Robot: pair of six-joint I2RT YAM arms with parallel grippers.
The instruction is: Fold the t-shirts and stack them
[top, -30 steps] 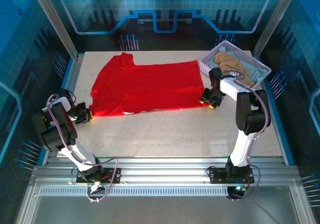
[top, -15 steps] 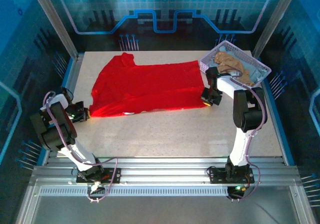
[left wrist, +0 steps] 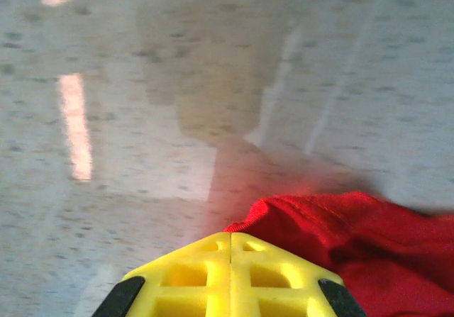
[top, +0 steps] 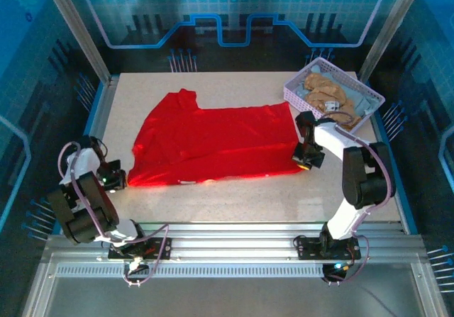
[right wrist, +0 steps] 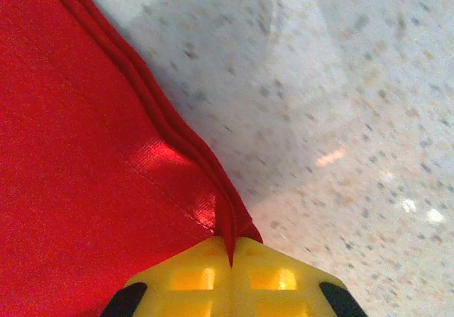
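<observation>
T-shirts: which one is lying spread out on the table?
The red t-shirt; the tan t-shirt and the blue-grey t-shirt sit crumpled in the lavender basket.

Left tool (top: 119, 181) and right tool (top: 302, 162) touch near corners of the spread red t-shirt (top: 213, 136).

Matt soft cloth: red t-shirt (top: 213, 136); glossy speckled table (top: 234, 196); plastic lattice basket (top: 292, 93)

A robot lab is shown. Two black and white robot arms (top: 358, 179) are bolted to grey metal rails (top: 234, 246) beside a speckled white table (top: 234, 203), closed in by blue gear-printed walls (top: 284, 12).
</observation>
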